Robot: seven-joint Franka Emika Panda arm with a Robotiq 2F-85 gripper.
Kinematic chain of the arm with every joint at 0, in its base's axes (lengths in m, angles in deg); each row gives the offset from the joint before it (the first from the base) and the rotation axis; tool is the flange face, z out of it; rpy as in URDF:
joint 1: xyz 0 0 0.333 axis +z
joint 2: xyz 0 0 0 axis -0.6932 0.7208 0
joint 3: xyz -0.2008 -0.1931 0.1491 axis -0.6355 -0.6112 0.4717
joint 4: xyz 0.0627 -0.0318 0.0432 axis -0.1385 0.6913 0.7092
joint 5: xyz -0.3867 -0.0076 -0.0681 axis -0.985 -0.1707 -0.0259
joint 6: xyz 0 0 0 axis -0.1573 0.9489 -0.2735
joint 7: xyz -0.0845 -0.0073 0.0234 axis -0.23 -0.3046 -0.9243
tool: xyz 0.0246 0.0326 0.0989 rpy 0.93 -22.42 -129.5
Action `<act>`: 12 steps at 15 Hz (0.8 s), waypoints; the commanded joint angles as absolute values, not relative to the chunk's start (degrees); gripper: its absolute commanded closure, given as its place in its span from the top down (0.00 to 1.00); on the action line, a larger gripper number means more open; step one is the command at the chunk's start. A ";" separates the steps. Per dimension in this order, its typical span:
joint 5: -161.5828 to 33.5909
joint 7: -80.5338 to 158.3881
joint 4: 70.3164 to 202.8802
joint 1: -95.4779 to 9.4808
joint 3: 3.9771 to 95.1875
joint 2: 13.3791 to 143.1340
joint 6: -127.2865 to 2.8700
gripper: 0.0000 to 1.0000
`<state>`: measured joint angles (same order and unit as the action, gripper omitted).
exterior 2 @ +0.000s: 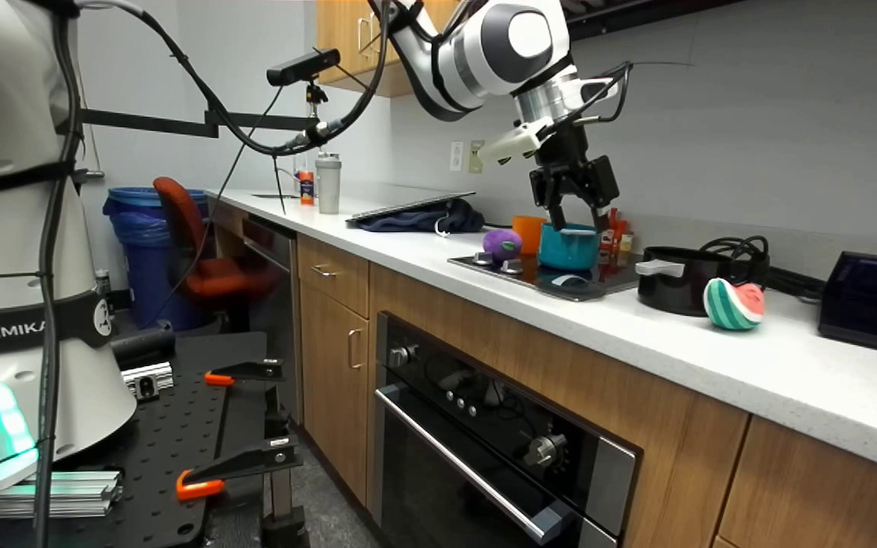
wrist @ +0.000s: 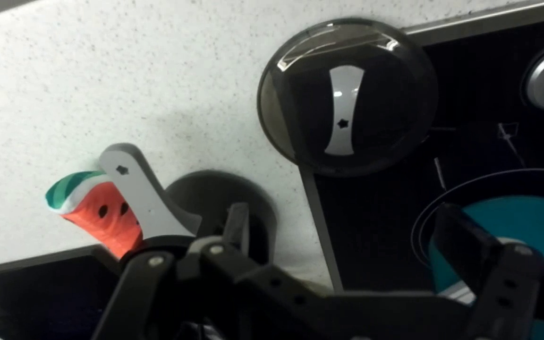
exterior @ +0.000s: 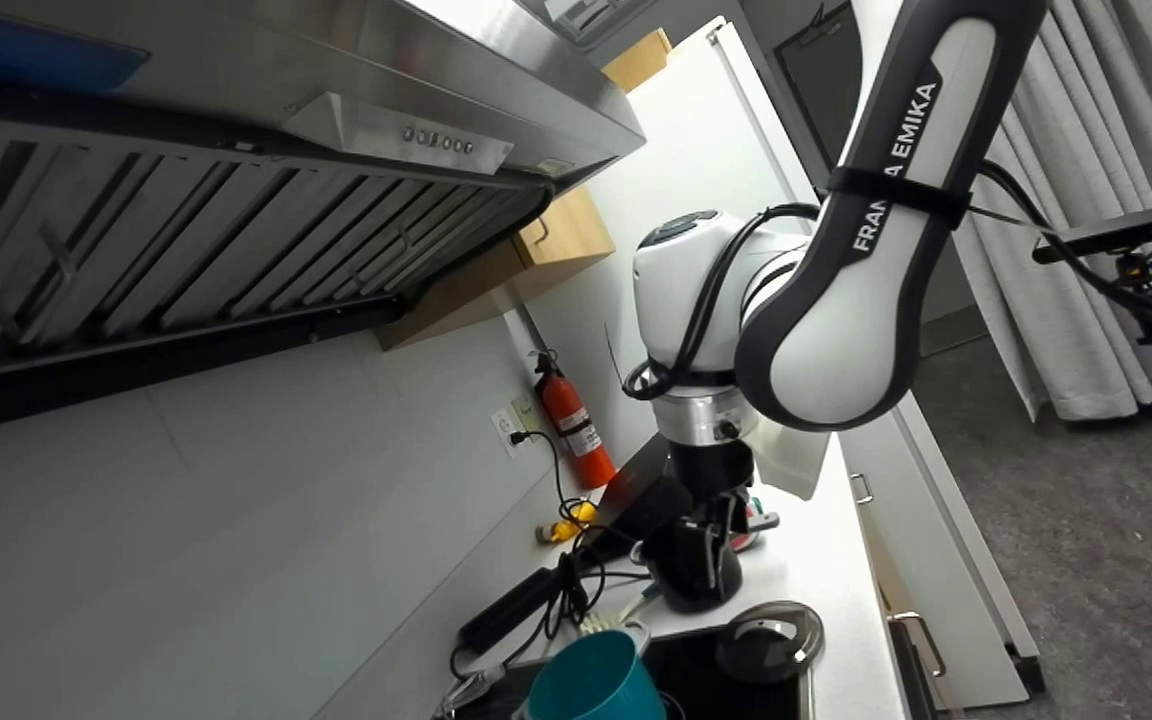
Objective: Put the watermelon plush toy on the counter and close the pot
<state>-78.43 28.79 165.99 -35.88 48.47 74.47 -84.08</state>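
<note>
The watermelon plush toy [exterior 2: 734,304] rests on the white counter [exterior 2: 811,388] against the pot [exterior 2: 671,278]; it also shows in the wrist view [wrist: 106,212]. The dark pot stands uncovered beside the cooktop; its grey stick handle reaches over the toy in the wrist view, where my left finger partly covers the pot [wrist: 220,193]. The glass lid [wrist: 385,127], with a grey handle, lies flat across the cooktop's edge; it also shows in an exterior view [exterior: 771,650]. My gripper [exterior 2: 580,217] is open and empty above the cooktop, its fingers wide apart in the wrist view [wrist: 350,229].
A teal pot [exterior 2: 566,251] stands on the cooktop [wrist: 371,226] by my right finger. A purple plush [exterior 2: 502,243] and an orange cup [exterior 2: 527,234] are near it. A dark box [exterior 2: 876,304], cables and the wall lie behind. A range hood [exterior: 236,230] hangs above.
</note>
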 commanded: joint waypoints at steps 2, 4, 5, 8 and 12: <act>-75.79 31.25 168.49 -37.13 50.51 73.35 -84.20 1.00; -75.41 31.48 168.73 -37.16 50.67 73.72 -84.21 1.00; -75.34 31.52 168.69 -37.20 50.67 73.99 -84.26 1.00; -74.79 32.09 168.40 -37.54 50.76 75.01 -84.31 1.00; -74.35 33.00 167.56 -37.90 50.68 76.70 -84.28 1.00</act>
<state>-76.24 30.50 168.35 -36.51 49.55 75.51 -84.08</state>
